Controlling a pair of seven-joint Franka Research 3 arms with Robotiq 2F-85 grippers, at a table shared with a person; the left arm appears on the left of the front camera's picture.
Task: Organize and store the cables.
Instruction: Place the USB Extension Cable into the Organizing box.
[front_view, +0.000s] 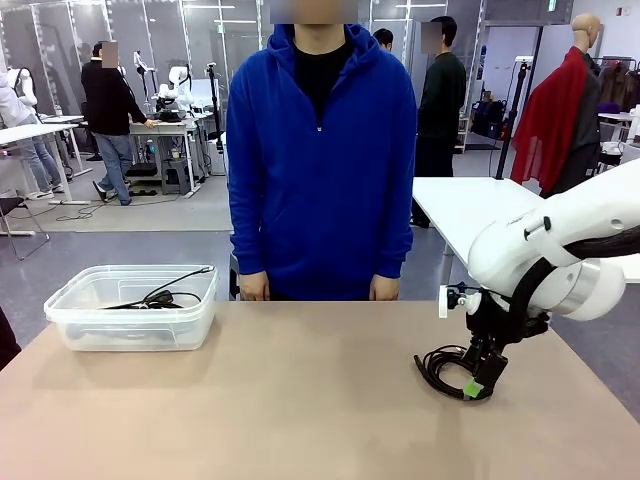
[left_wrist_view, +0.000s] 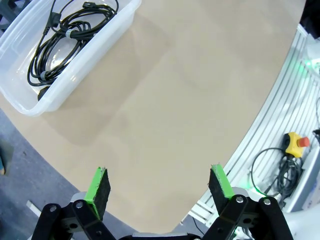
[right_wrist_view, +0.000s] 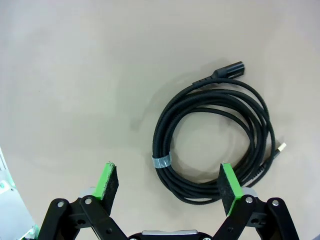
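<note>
A coiled black cable (right_wrist_view: 215, 137) lies flat on the tan table, bound with a grey tape band, its plug at the top and a small gold-tipped connector at the right. My right gripper (right_wrist_view: 170, 185) hangs just above it, open, one green pad over the coil's near right edge and the other off to its left. From the front this cable (front_view: 440, 368) sits at the table's right, under the right gripper (front_view: 478, 385). Another coiled cable (left_wrist_view: 65, 42) rests inside the clear plastic bin (left_wrist_view: 95, 50). My left gripper (left_wrist_view: 160, 187) is open over bare table near its edge.
The clear bin (front_view: 70, 310) stands at the table's far left. A person in a blue hoodie (front_view: 320, 160) stands at the far edge, hands (front_view: 254, 287) down by the table rim. A white table (front_view: 470, 205) stands behind at the right.
</note>
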